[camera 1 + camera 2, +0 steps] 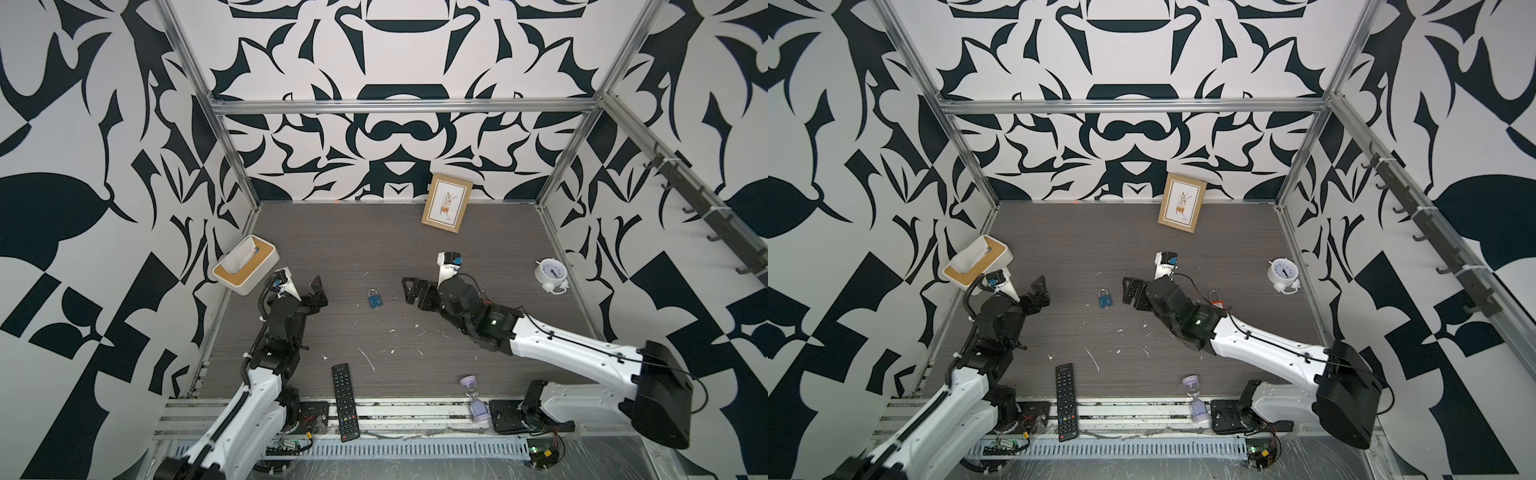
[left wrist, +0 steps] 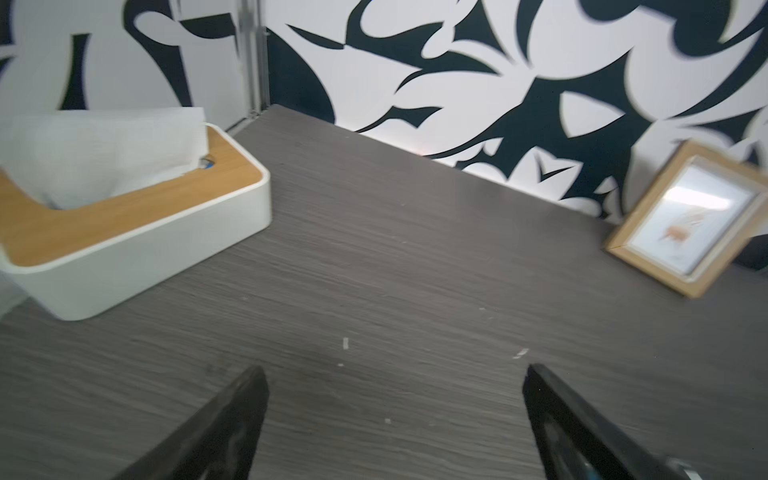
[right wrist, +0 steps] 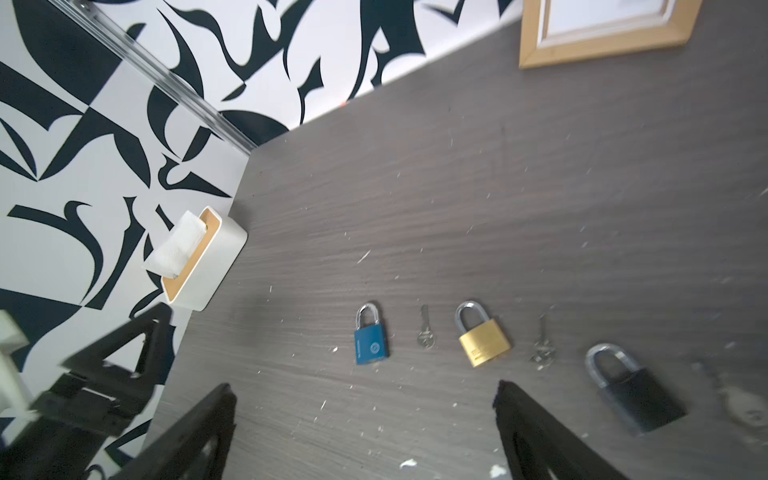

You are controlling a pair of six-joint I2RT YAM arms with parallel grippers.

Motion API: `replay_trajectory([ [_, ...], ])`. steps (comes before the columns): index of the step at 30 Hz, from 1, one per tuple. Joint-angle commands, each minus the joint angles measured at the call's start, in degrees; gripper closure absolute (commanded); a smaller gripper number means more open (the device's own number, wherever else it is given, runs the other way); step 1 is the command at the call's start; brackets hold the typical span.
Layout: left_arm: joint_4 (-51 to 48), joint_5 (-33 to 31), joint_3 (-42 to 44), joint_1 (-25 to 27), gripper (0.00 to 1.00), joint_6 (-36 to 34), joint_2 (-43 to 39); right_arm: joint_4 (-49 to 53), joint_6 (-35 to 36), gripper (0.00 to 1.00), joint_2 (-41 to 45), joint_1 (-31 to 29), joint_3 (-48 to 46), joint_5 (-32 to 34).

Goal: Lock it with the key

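A blue padlock (image 1: 375, 299) (image 1: 1106, 299) lies flat at mid-table with its shackle down in the body. A small silver key (image 1: 394, 296) (image 3: 424, 332) lies just right of it. The right wrist view shows a row: blue padlock (image 3: 371, 338), that key, a brass padlock (image 3: 482, 336), a second key (image 3: 542, 349) and a black padlock (image 3: 636, 395). My right gripper (image 1: 408, 292) (image 3: 361, 399) hovers open just right of the first key, holding nothing. My left gripper (image 1: 320, 293) (image 2: 395, 374) is open and empty, left of the blue padlock.
A white tissue box (image 1: 245, 264) with a wooden lid stands at the left wall. A picture frame (image 1: 448, 203) leans on the back wall. An alarm clock (image 1: 550, 274) sits at the right. A remote (image 1: 345, 401) and a lilac hourglass (image 1: 476, 399) lie near the front edge.
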State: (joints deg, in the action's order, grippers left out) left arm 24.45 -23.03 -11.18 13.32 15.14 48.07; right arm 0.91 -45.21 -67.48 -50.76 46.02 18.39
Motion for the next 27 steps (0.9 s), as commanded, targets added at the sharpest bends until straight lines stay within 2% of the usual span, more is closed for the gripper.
replay_trajectory([
  [1,19.99,-7.47,-0.57,-3.78,0.01,-14.46,13.78,10.08,12.80,0.01,3.76,5.67,1.03,-1.57],
  [2,22.81,-3.30,-0.69,-5.72,0.01,-14.87,19.34,11.54,14.05,0.01,5.04,7.94,1.22,-1.24],
  [4,36.20,-1.58,-0.19,-6.98,0.01,-15.67,28.80,12.56,17.37,0.01,7.45,10.43,0.80,2.63],
  [5,35.04,-0.77,-1.15,-7.37,0.01,-10.95,29.97,11.72,20.30,0.01,8.82,11.37,0.03,4.73],
  [6,32.17,5.53,-2.85,-9.54,0.01,-10.54,31.29,10.90,22.50,0.01,10.24,12.32,-0.98,7.40],
  [7,30.23,8.87,-4.27,-11.22,0.01,-9.27,33.56,9.29,24.43,0.01,11.38,13.26,-2.14,9.01],
  [9,39.40,17.00,-4.14,-13.55,0.01,-10.71,41.70,2.06,31.53,0.01,14.18,15.20,-6.70,10.69],
  [10,43.47,16.89,-4.01,-13.50,0.01,-11.47,43.73,-0.54,34.17,0.01,14.89,15.77,-8.62,13.06],
  [13,35.01,16.45,-4.22,-13.61,0.01,-9.08,38.84,-5.80,40.04,0.00,14.17,20.07,-12.96,19.22],
  [16,39.95,15.89,-5.01,-13.43,0.01,-10.58,42.56,-14.09,41.42,0.00,8.46,26.64,-18.20,19.73],
  [18,32.30,16.37,-7.57,-13.16,0.01,-10.05,40.91,-22.41,41.95,0.00,2.88,30.48,-21.99,21.61],
  [19,29.97,16.37,-8.43,-12.99,0.01,-10.27,40.65,-28.60,42.73,0.00,0.00,32.11,-24.37,20.60],
  [21,31.96,15.91,-8.20,-12.56,0.01,-10.84,41.46,-44.97,44.69,0.00,-8.11,36.18,-28.59,19.07],
  [22,33.25,16.31,-7.57,-12.55,0.01,-11.09,41.50,-47.72,45.90,0.00,-10.68,36.73,-27.99,20.48],
  [23,33.80,16.36,-7.18,-12.64,0.01,-11.02,41.47,-49.02,45.76,0.00,-12.21,38.15,-27.28,18.29],
  [24,33.83,16.34,-7.10,-12.60,0.01,-11.03,41.40,-47.87,41.41,0.00,-13.00,40.87,-26.76,14.31],
  [26,33.69,16.31,-7.18,-12.61,0.01,-11.01,41.37,-56.12,41.22,0.00,-18.83,44.75,-28.72,4.41],
  [27,33.73,16.40,-7.02,-12.62,0.01,-11.00,41.22,-62.51,42.12,0.01,-22.60,44.93,-29.60,2.55],
])
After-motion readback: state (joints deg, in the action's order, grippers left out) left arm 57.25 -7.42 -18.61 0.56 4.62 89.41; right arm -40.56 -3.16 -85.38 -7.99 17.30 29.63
